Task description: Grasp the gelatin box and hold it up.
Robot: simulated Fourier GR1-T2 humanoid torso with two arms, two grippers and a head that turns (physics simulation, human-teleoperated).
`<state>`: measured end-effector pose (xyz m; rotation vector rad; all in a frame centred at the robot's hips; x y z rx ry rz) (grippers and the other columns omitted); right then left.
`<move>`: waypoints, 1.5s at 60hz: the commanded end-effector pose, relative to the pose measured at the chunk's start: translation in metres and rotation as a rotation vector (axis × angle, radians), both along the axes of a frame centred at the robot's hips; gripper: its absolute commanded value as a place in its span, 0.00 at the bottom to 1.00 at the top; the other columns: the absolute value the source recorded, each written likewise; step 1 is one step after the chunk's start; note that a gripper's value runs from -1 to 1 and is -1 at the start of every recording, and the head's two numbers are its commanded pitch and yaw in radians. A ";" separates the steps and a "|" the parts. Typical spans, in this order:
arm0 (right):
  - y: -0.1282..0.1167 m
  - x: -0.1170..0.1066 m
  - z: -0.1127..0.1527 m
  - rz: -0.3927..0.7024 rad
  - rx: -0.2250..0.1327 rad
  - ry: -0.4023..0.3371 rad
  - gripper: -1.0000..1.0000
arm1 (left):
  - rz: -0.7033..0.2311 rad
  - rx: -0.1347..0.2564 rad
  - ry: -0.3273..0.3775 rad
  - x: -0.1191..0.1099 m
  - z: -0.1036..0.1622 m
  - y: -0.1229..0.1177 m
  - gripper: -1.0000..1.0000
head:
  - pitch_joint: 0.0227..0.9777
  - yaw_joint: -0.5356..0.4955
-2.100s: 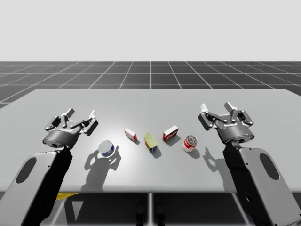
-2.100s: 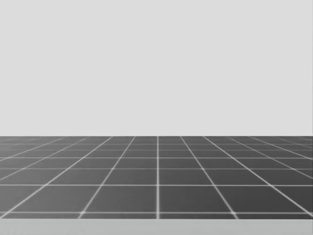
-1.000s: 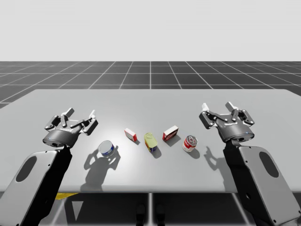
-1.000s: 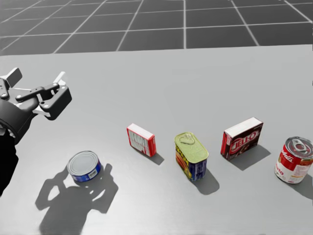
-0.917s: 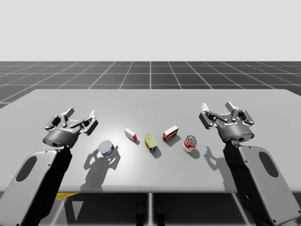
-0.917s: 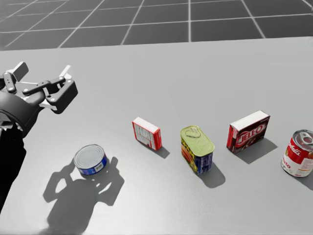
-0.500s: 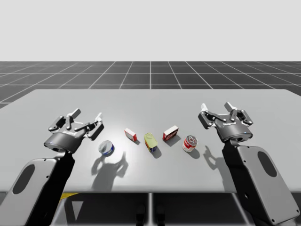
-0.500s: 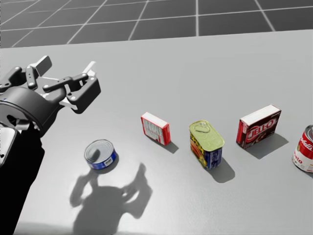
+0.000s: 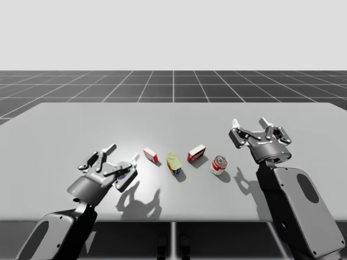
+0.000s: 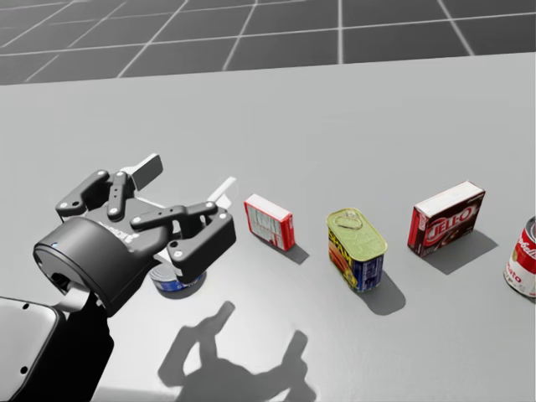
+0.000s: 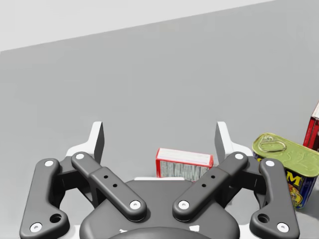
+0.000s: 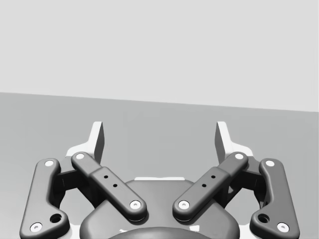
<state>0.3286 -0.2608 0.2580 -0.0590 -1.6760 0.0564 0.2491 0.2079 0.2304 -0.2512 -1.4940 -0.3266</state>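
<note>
The gelatin box [image 9: 150,155] is a small red-and-white box lying on the grey table [image 9: 173,119], left of the row's middle. My left gripper [image 9: 123,153] hovers open just left of it, above a low blue can [image 10: 172,283] that it partly hides. From the head view the box [image 10: 270,222] sits just right of the open left gripper [image 10: 187,177]. In the left wrist view the box [image 11: 183,164] lies ahead of the left gripper [image 11: 159,135], between its fingers' lines but untouched. My right gripper [image 9: 249,122] stands open at the right, holding nothing [image 12: 159,134].
Right of the gelatin box stand a yellow-green topped tin [image 9: 173,162], a dark red box [image 9: 196,153] and a red-and-white can [image 9: 218,164]. The tin [image 11: 284,167] stands beside the left gripper's far finger. Bare table lies behind the row.
My left arm has swung right and nearer the front edge, over the blue can and up to the gelatin box. My head has tilted far down towards the table. The right arm has stayed still.
</note>
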 end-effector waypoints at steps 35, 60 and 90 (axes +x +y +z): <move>0.000 0.002 0.001 0.008 0.036 -0.007 0.00 | -0.060 0.013 0.214 0.034 -0.072 -0.021 0.00 | 0.76 0.70; -0.001 0.002 0.002 0.008 0.040 -0.007 0.00 | -0.056 0.006 0.245 0.066 -0.081 -0.039 0.00 | 0.76 0.69; -0.003 0.001 0.002 0.007 0.040 -0.012 0.00 | -0.032 0.027 0.257 0.088 -0.100 -0.051 0.07 | 0.76 0.69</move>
